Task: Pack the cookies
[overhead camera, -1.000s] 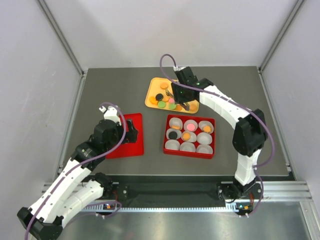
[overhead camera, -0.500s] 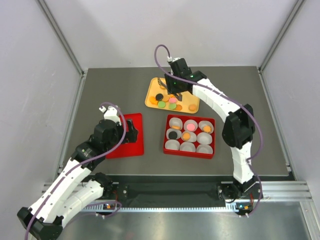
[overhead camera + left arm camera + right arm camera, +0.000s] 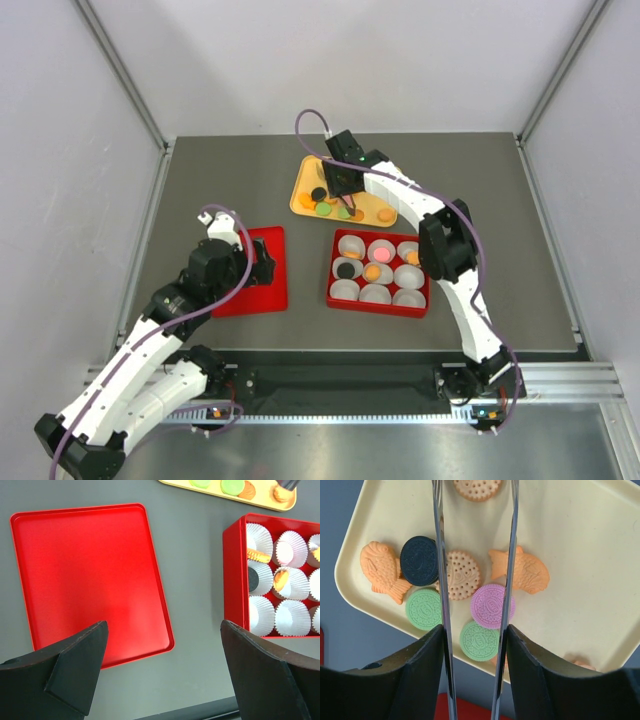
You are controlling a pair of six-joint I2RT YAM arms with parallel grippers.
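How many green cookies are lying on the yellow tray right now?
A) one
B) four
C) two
C: on the yellow tray one green cookie lies just below the black cookie, and a second green cookie lies just below the pink cookie; no other green one shows.

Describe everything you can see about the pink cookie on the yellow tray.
The pink cookie is a small round disc with a ridged rim and an embossed face. It lies flat on the pale yellow tray, crowded by a tan round cookie upper left, an orange fish-shaped cookie upper right, a green cookie below. A thin metal finger crosses its right edge in the wrist view.
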